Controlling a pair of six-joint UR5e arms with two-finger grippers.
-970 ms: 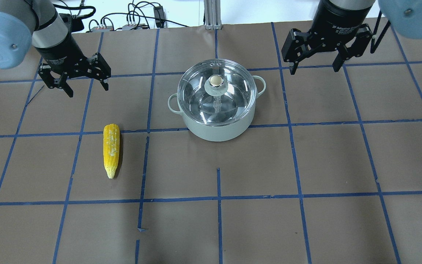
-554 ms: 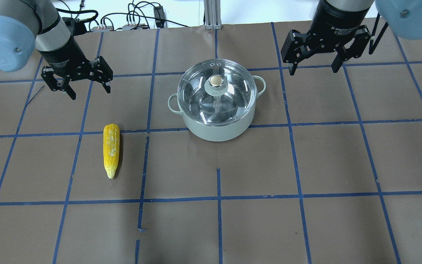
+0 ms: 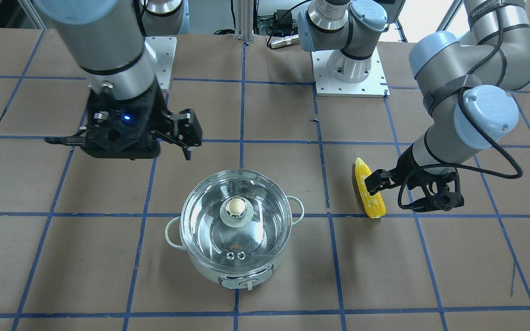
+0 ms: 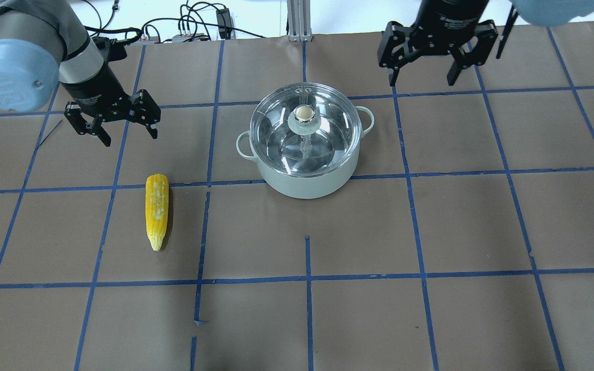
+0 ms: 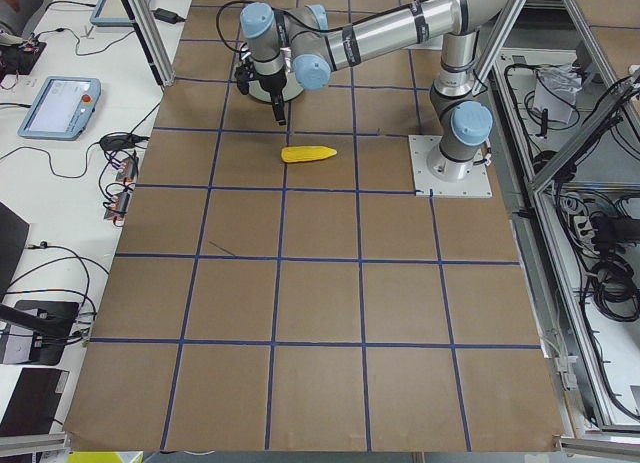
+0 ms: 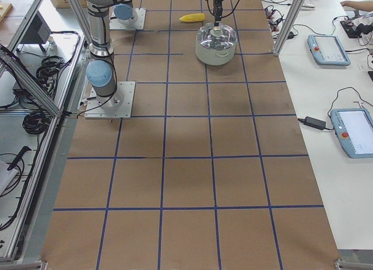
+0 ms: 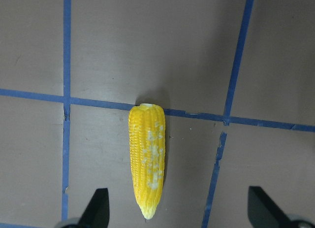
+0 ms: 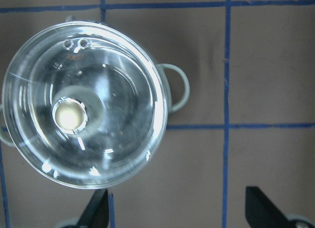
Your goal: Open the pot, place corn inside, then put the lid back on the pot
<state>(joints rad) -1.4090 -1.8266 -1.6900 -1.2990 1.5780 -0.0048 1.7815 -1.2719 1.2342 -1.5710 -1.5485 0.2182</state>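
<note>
The pale mint pot [image 4: 302, 186] stands at the table's middle, far half, with the clear glass lid [image 4: 330, 135] on it, cream knob [image 4: 303, 113] up. The yellow corn [image 4: 157, 210] lies flat to the pot's left, tip toward the near edge. My left gripper [image 4: 130, 135] is open and empty, hovering just beyond the corn's blunt end; the left wrist view shows the corn [image 7: 146, 159] between the open fingertips. My right gripper [image 4: 422, 78] is open and empty, beyond and right of the pot; the right wrist view shows the lid [image 8: 123, 90] off to the left.
Cables and power boxes [image 4: 188, 28] and an aluminium post [image 4: 297, 20] line the far edge. The arms' base plates [image 3: 350, 80] sit on the robot's side. Tablets [image 6: 329, 48] lie on a side table. Blue tape lines grid the brown surface.
My left gripper has moved down and nearer to the corn. My right gripper has moved left toward the pot and up in the overhead view. Pot, lid and corn have not moved.
</note>
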